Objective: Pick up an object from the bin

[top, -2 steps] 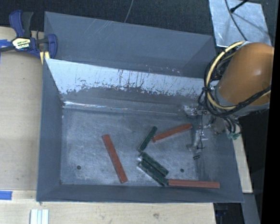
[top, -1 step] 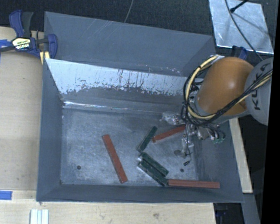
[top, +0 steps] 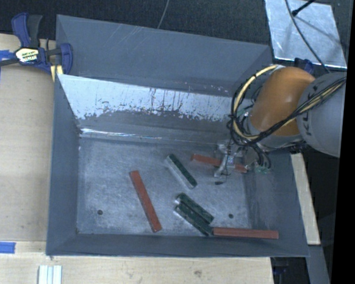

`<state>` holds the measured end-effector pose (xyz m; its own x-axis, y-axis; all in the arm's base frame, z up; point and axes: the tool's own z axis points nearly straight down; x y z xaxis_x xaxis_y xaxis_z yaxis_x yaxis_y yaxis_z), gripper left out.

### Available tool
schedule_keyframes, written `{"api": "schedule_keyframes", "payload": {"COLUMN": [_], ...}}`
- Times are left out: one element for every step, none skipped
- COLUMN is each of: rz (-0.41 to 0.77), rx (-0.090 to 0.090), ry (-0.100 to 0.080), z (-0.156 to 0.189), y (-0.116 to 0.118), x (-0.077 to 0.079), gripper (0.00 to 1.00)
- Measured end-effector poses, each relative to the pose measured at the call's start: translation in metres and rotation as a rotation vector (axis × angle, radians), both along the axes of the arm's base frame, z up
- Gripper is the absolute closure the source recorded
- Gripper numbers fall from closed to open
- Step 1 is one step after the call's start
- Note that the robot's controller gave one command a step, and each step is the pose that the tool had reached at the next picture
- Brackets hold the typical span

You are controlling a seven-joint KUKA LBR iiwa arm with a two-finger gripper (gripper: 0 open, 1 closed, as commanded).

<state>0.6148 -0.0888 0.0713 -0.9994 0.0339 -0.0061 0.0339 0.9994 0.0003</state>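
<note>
- The step in hand looks like the grasp itself. The gripper (top: 224, 168) sits low over a short red-brown stick (top: 203, 160), which lies just right of the dark green stick (top: 181, 170).
- Whether the gripper is open or closed on that stick cannot be told.
- The next move probably calls for a sure grip, then a straight lift clear of the dark green stick.
</note>
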Motion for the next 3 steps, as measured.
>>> {"api": "schedule_keyframes", "payload": {"rz": [0.0, 0.069, 0.166], "rx": [0.0, 0.005, -0.001], "ry": [0.0, -0.005, 0.001], "z": [0.0, 0.001, 0.132], "y": [0.0, -0.007, 0.017], "x": [0.0, -0.01, -0.016], "gripper": [1.0, 1.0, 1.0]}}
